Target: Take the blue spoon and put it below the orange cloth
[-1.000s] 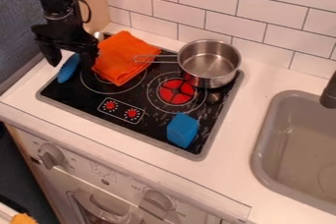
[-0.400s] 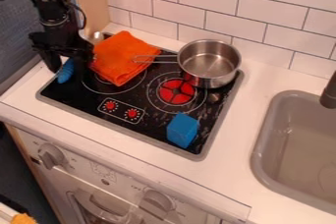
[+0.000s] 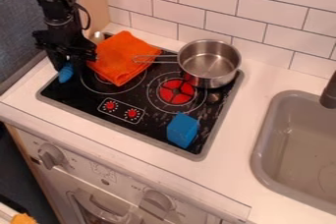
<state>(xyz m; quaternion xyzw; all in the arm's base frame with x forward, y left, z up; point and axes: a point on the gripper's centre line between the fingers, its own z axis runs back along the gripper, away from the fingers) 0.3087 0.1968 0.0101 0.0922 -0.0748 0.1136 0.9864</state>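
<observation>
Black stovetop: one orange cloth, one pot, one blue block, one blue spoon at one black gripper; opening and grip, can't tell

We see the spoon left of the cloth, the pot right, the block nearer, the sink rightmost

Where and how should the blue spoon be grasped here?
Probably best by the blue handle, from above, closing across its narrow width. It is a slim, elongated piece slanting toward the front left of the stovetop, and its near end lies apart from the orange cloth, whereas the rounded metal end sits at the back, close beside the cloth.
</observation>
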